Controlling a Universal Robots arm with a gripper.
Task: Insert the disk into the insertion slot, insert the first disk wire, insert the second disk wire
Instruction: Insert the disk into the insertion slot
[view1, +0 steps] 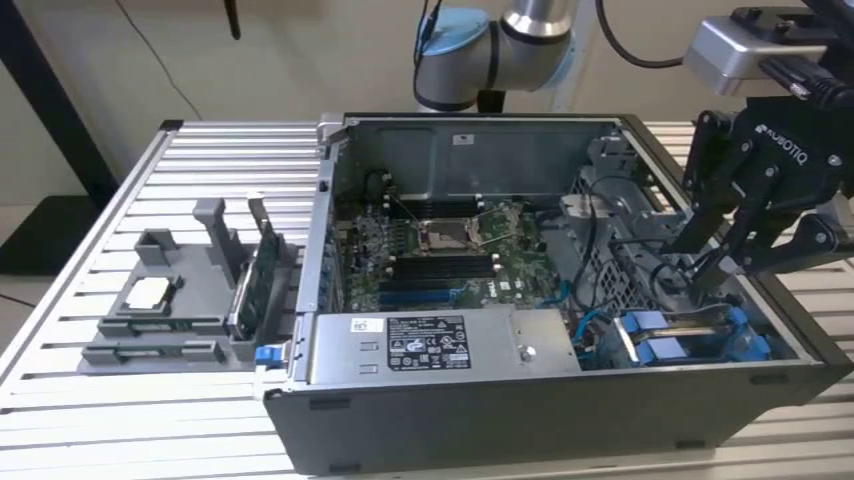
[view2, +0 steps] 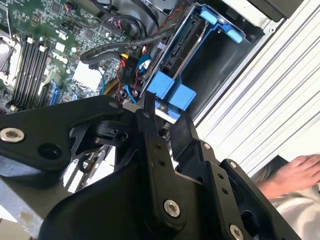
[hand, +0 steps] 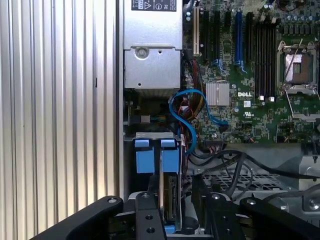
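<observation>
A ribbed metal tabletop (view1: 200, 160) is seen carrying an open computer case (view1: 534, 420), with bare slats left free along the case's outer walls. A grey parts tray (view1: 174, 300) is set close beside the case, toward the exterior view's left.

Inside the case, a green circuit board (view1: 441, 250) is laid flat in the middle, and a grey labelled box (view1: 427, 345) is fixed against the near wall. The corner at the exterior view's right is taken up by the drive bay (view2: 220, 65), where dark open room is left beside the near slot.

The black hand (view1: 707, 285) is held above that corner, higher than the case's rim. In both wrist views it (hand: 175, 197) (view2: 162, 117) is part open and empty above the disk (hand: 169, 200), which is stood on edge in the slot. Nothing is held between the two pads.

Two bright blue tabs (hand: 157, 160) are shown at the disk's end, side by side and nearly touching. Black cables (hand: 235, 165) and a looped blue cable (hand: 185, 107) are crowded just beside them, between the disk and the circuit board.
</observation>
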